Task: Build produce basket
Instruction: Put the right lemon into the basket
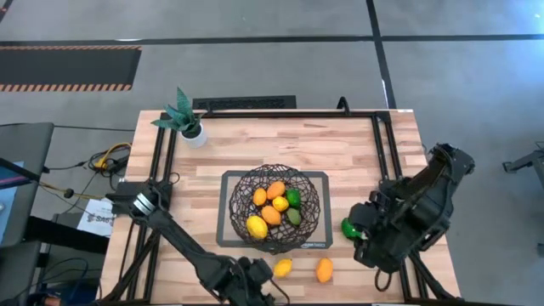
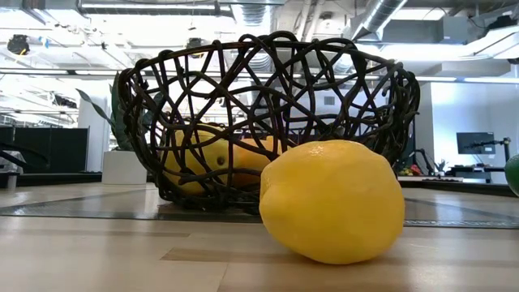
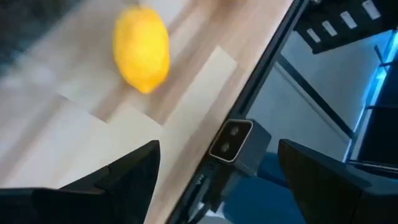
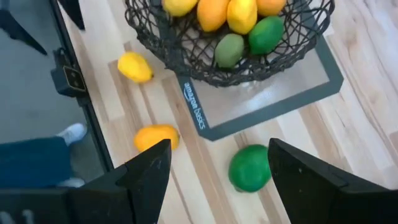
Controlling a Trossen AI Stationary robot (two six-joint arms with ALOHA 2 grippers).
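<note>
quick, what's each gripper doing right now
Left gripper: open, empty, near the yellow lemon at the table's near edge.
Right gripper: open, empty, above the green lime.

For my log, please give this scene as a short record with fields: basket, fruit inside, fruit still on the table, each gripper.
basket: wire basket on the grey mat
fruit inside: seven, orange, yellow and green
fruit on table: yellow lemon, orange fruit, green lime
left gripper: open, near the lemon at the table's edge
right gripper: open, above the lime
</note>
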